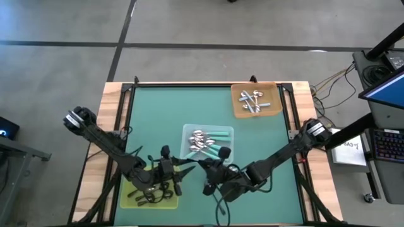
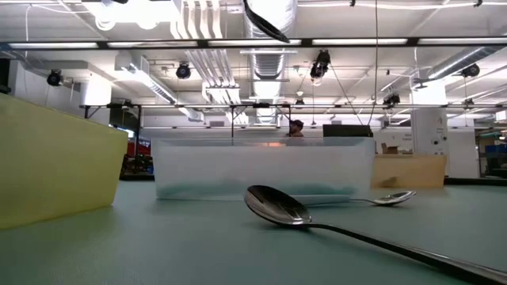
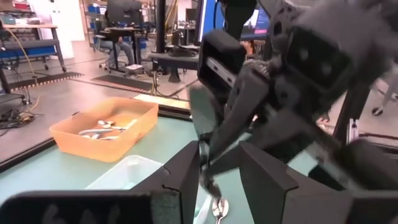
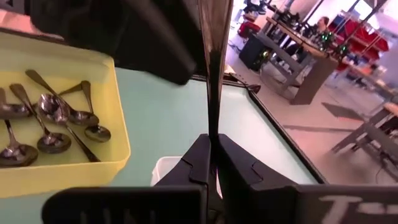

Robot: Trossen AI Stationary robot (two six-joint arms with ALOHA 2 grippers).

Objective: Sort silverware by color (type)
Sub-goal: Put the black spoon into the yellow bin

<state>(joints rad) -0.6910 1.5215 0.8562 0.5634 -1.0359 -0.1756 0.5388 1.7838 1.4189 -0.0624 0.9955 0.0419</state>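
My worktop (image 1: 189, 110) is a teal mat framed in pale wood, standing on a grey concrete floor (image 1: 189, 31) crossed by dark seams. Beside it on my right stands a desk with a keyboard (image 1: 386, 146) and a blue-lit monitor (image 1: 386, 88), with cables on the floor nearby. Across the room, long ceiling lights (image 2: 372, 41) and silver ducts (image 2: 214, 32) run overhead. A person (image 2: 295, 127) sits far off, among benches and red shelving (image 4: 367, 37).

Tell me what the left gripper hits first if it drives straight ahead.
The spoon clamped in the right gripper: it stands between the open fingers of the left gripper. Just behind the spoon is the right gripper itself, though depth is hard to judge.
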